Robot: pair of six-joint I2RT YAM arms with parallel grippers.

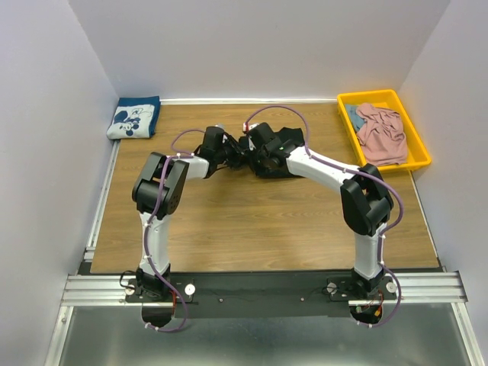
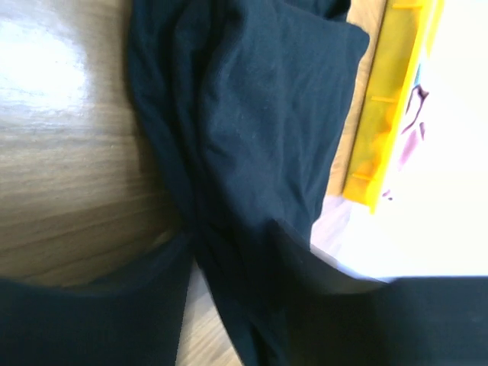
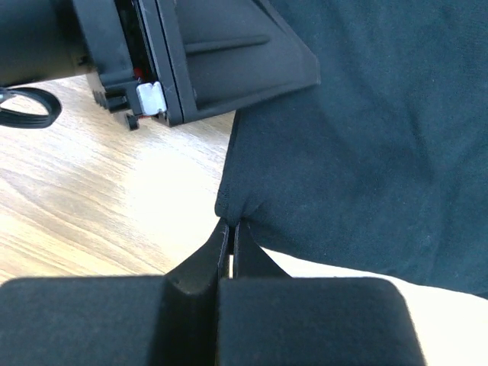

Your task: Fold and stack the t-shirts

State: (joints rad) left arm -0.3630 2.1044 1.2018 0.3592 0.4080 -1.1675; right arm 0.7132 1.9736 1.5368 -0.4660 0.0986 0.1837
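The large plain black t-shirt (image 1: 274, 171) lies in a rumpled, creased heap at the middle back of the brown wood-grain desk (image 1: 252, 229), with the ends of both arms down at it. The right pincer (image 3: 231, 229) is pressed tight together on a puckered edge of the black t-shirt. The left pincer (image 2: 236, 259) stands half-wide, and a bunched fold of the black cloth runs between its fingers (image 2: 84, 324); whether they clamp that fold cannot be told. The navy t-shirt with a white cartoon-mouse print (image 1: 133, 119) lies folded flat in the desk's far left corner. At the far right, the yellow plastic tray (image 1: 421, 156) holds the crumpled pink t-shirt (image 1: 383, 131), with a scrap of blue cloth (image 1: 353, 114) beside it at the tray's far-left end.
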